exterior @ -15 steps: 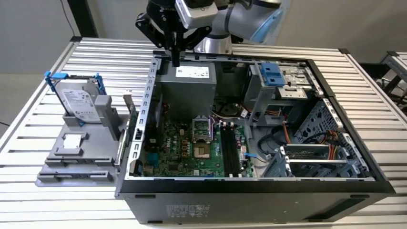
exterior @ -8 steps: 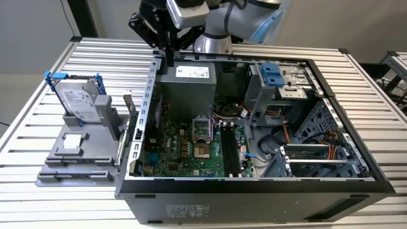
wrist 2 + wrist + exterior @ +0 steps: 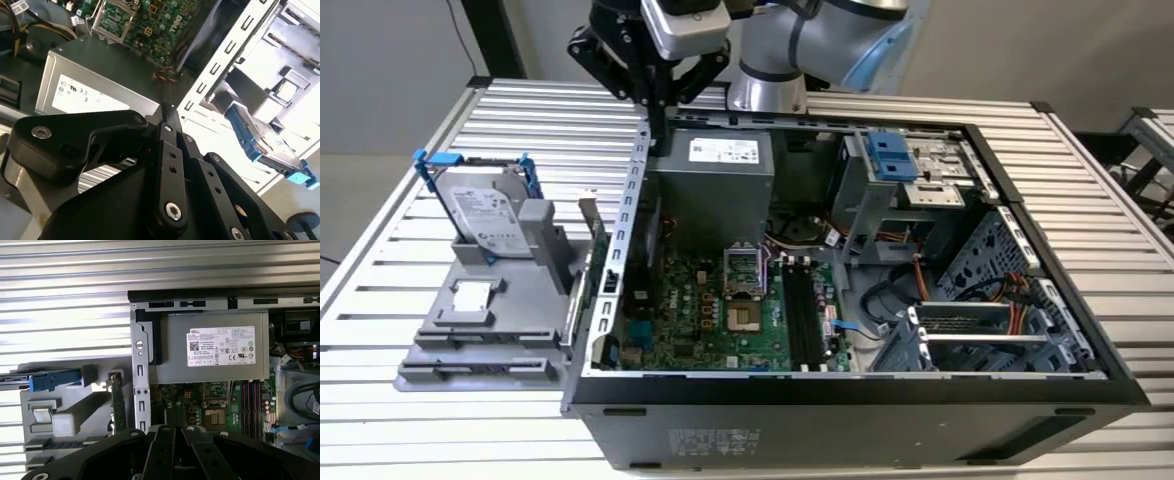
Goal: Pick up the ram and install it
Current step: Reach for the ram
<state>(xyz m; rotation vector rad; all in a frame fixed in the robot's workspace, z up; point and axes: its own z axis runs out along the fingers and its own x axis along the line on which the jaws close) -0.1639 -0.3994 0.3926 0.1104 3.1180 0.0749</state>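
pincer (image 3: 169,117) fingers pressed together, nothing seen between them, hanging over computer case (image 3: 854,420) corner near power supply (image 3: 215,347), ram (image 3: 116,402) upright on edge in grey holder (image 3: 75,400), just outside case wall

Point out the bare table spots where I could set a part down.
Bare slats of the table lie at the exterior view's right of the computer case, beyond the grey fixture toward the far edge, and in front of it. Crowded: the fixture, with hard drive and ram, and the case interior.
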